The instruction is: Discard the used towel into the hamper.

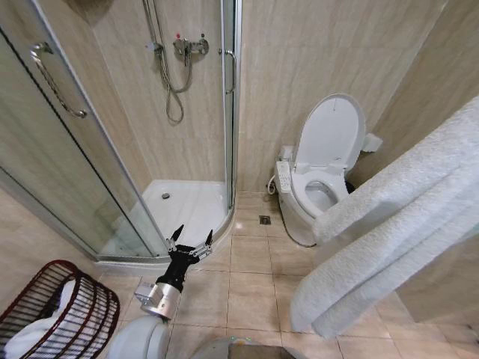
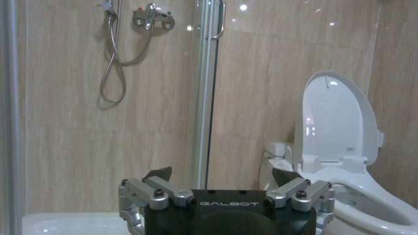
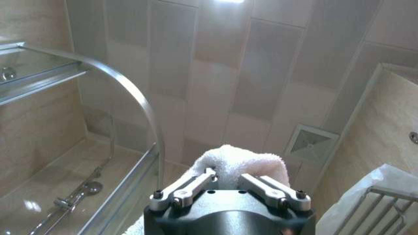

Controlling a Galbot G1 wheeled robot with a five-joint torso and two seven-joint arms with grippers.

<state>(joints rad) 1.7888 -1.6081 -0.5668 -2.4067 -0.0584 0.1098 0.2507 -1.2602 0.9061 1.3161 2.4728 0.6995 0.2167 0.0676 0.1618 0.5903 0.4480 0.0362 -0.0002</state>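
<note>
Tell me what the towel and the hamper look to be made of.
Towel, held by the right gripper: white terry cloth, judging by its looped, fuzzy pile and soft folds. Hamper: thin dark red-brown bars with open gaps, probably coated metal wire, possibly rattan.

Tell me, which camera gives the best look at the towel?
The head view: the white towel hangs large along the right, its folds plain. The right wrist view catches just a bunched tuft pinched by the right gripper. The left wrist view faces the toilet.

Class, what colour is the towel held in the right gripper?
White. The towel shows best in the head view; the right gripper is shut on it.
</note>
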